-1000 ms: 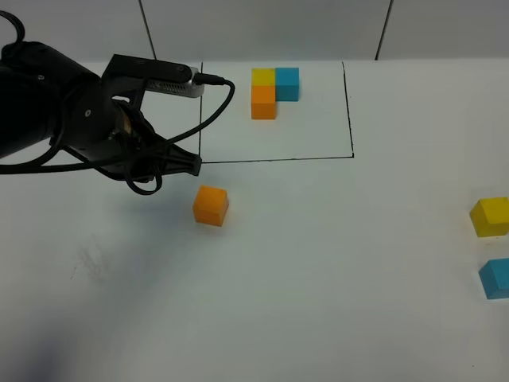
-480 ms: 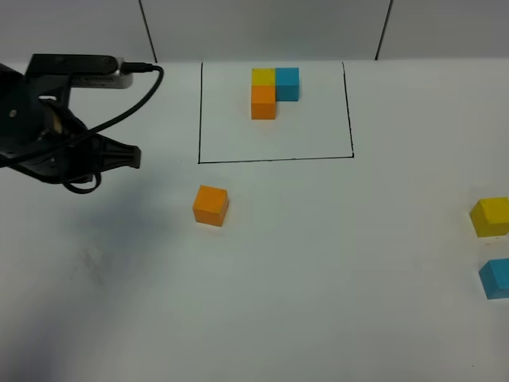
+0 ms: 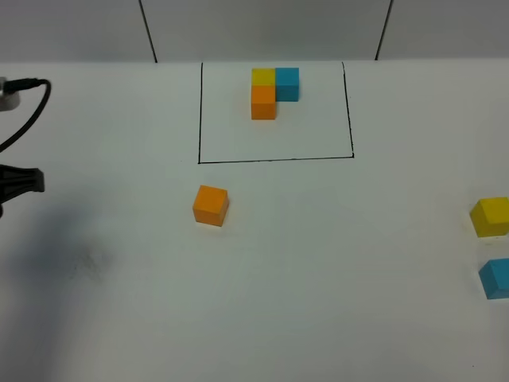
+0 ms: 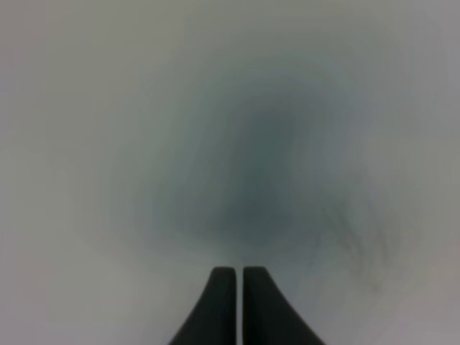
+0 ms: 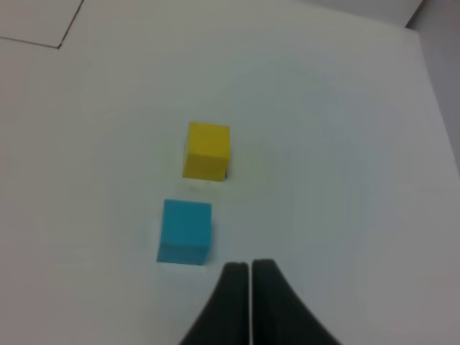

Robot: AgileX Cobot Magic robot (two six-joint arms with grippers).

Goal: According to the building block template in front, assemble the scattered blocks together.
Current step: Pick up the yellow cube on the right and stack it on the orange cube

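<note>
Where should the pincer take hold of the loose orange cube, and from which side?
Probably from straight above, closing on two opposite side faces of the loose orange cube. It sits flat and alone, so every side is free. It looks turned slightly against the black frame line, so twist the wrist to match.

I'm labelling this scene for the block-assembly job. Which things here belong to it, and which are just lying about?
Belongs to the job:
- building block template
- loose orange cube
- loose yellow cube
- loose blue cube

Just there:
- black cable at the edge
- grey scuff on the table
</note>
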